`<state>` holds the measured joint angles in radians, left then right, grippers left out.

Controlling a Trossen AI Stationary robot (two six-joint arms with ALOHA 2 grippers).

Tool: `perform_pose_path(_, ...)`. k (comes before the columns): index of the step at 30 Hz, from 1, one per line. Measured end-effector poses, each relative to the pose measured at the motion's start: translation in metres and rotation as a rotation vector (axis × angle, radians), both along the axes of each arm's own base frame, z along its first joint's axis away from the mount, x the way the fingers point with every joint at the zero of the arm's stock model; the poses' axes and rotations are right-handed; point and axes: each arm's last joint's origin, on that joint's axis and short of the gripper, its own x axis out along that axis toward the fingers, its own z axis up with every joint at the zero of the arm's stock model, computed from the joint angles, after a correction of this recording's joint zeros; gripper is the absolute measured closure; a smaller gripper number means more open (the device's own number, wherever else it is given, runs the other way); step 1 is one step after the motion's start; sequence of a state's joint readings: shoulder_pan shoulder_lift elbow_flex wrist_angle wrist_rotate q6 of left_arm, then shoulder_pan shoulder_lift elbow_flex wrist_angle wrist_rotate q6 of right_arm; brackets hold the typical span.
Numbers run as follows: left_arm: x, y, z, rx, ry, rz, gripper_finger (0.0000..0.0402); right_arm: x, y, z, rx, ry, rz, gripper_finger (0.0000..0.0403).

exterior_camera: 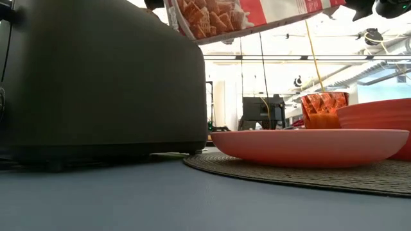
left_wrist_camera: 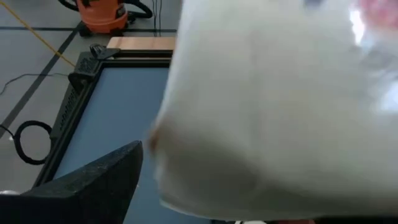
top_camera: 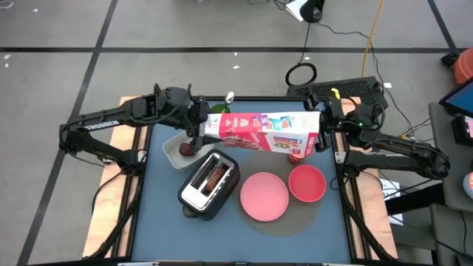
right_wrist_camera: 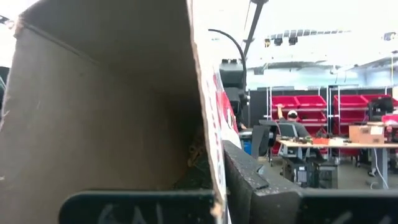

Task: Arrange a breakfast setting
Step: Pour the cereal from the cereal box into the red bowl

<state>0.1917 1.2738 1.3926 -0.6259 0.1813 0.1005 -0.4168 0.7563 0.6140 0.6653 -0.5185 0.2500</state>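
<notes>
Overhead, a cereal box (top_camera: 262,131) is held level between both grippers above the bench (top_camera: 166,236). It is clamped by the right gripper (top_camera: 322,125) at one end; the left gripper is open near the other.

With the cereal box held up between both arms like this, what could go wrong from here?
The cereal box lies sideways in the air between the left gripper and the right gripper; uneven motion might twist or drop it. In the right wrist view its end is open, so cereal may spill short of the red bowl. The toaster and pink plate sit close below.
</notes>
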Motion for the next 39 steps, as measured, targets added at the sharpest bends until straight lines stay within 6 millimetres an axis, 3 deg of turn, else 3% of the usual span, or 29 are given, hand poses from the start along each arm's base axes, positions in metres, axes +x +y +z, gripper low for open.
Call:
perform_pose_path(23, 0.001, 0.001, -0.002, 0.039, -0.087, -0.016, 0.0009, -0.004, 0.0, 0.006, 0.004, -0.071, -0.04, 0.0403)
perform_pose_path(29, -0.008, 0.001, -0.024, 0.049, -0.143, -0.012, 0.0009, -0.004, 0.0, 0.007, 0.008, -0.073, -0.035, 0.0403)
perform_pose_path(39, -0.026, 0.005, -0.064, 0.079, -0.403, 0.033, 0.0009, -0.004, 0.0, 0.007, 0.008, -0.077, -0.038, 0.0403)
